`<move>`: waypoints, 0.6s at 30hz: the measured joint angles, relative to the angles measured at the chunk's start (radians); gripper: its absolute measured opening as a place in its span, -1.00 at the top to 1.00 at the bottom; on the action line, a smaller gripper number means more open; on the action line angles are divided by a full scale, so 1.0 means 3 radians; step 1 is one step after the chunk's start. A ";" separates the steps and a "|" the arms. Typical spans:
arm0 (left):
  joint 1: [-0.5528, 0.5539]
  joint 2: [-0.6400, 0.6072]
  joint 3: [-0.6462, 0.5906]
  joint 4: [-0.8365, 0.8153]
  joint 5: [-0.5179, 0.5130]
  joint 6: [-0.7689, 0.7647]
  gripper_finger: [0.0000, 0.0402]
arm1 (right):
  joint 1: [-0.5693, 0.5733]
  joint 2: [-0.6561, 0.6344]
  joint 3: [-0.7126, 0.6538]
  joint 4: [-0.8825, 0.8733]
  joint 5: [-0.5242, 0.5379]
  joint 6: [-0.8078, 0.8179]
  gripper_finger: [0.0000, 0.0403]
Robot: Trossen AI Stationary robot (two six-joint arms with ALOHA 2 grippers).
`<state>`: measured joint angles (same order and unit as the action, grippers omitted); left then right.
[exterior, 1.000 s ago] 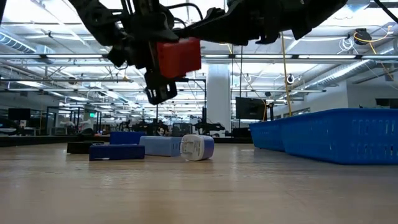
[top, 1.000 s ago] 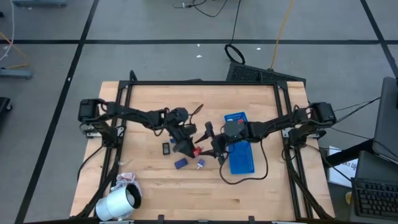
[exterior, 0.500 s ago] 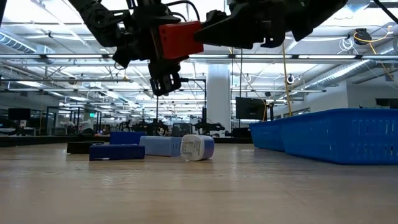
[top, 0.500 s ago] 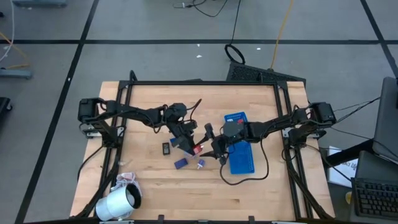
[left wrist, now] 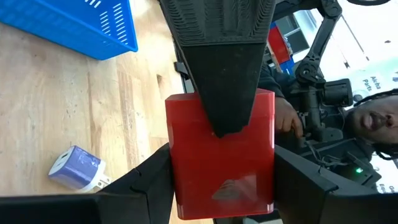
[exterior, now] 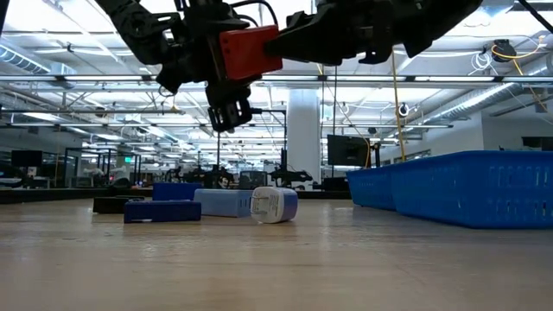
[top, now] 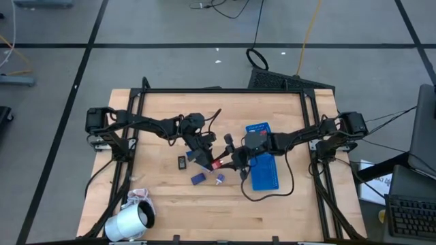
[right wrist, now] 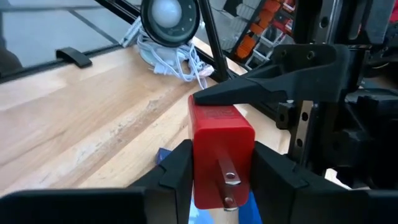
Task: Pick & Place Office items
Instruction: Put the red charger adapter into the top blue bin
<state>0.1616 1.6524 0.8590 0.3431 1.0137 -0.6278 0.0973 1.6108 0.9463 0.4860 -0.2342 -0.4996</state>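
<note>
— Above the table [top: 163, 204], both arms meet mid-air beside the blue tray [top: 264, 170]. What's risky?

— The red block [exterior: 249, 53] is pinched by both the left gripper [left wrist: 217, 162] and the right gripper [right wrist: 214, 186]; if either lets go badly, I judge it drops among the small pieces [exterior: 207, 206] below.

— Anything unclear?

— From above, the arms hide the block only in part.
</note>
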 joint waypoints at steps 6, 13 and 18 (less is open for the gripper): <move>0.0019 0.0002 0.0003 0.0035 -0.0018 0.0127 -0.15 | -0.0003 0.0000 0.0000 -0.0011 -0.0083 0.0154 0.43; 0.0344 -0.0074 0.0002 0.0134 0.0593 -0.0009 -0.45 | -0.0010 -0.0179 0.0001 -0.0444 -0.0007 0.0432 0.43; 0.0489 -0.0382 0.0000 -0.0009 0.0258 0.0343 -0.57 | -0.0013 -0.0335 0.0001 -0.0633 0.0049 0.0699 0.43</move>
<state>0.3081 1.5376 0.8589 0.3405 1.0909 -0.5249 0.0934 1.5101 0.9467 0.2960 -0.2195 -0.2899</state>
